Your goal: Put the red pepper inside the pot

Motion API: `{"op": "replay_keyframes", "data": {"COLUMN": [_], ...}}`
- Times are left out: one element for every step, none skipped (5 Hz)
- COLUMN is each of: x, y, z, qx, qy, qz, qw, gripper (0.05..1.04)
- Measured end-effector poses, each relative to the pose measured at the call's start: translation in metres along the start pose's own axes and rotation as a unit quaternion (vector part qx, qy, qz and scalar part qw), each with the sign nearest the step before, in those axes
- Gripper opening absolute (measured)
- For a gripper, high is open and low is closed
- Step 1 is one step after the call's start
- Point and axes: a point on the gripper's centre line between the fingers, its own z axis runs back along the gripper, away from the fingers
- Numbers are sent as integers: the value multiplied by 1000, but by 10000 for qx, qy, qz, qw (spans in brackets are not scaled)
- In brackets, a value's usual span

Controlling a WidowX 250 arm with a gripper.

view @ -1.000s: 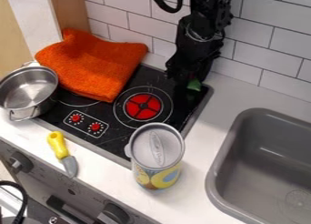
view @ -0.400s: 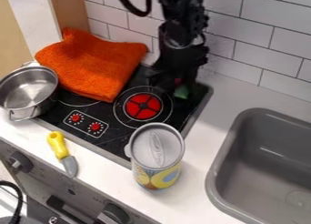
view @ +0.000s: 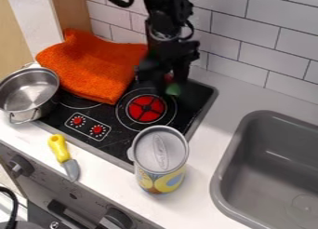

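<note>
Red pepper (view: 168, 78): gripped in my jaws above the rear of the cooktop, its green end (view: 173, 89) pointing down.
Jaws: closed around the pepper, parted by its body; the exact gap is too blurred and dark to tell.
Arm (view: 166, 23): mine, black, entering from the top edge before the tiled wall (view: 248, 51).
Cooktop (view: 127, 148): black, set into the white table (view: 118, 174), its red burner (view: 146, 108) just in front of the pepper.
Towel (view: 93, 65): orange, folded, lying across the cooktop's rear left part.
Pot (view: 29, 90): metal, upright at the cooktop's left end, near the towel and well apart from the pepper.
Can (view: 160, 163): upright at the cooktop's front right corner.
Knife (view: 61, 151): yellow-handled, lying on the table between cooktop and front edge.
Sink (view: 267, 163): gray, at right, beyond the can.
</note>
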Motion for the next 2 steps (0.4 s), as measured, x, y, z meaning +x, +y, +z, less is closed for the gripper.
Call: {"op": "replay_keyframes", "data": {"x": [6, 6], "y": [3, 11], "z": [10, 14], "qx": [-81, -45], "qy": [-5, -11], "qz": [-25, -214], "qw": [10000, 9998], "gripper": [498, 498]}}
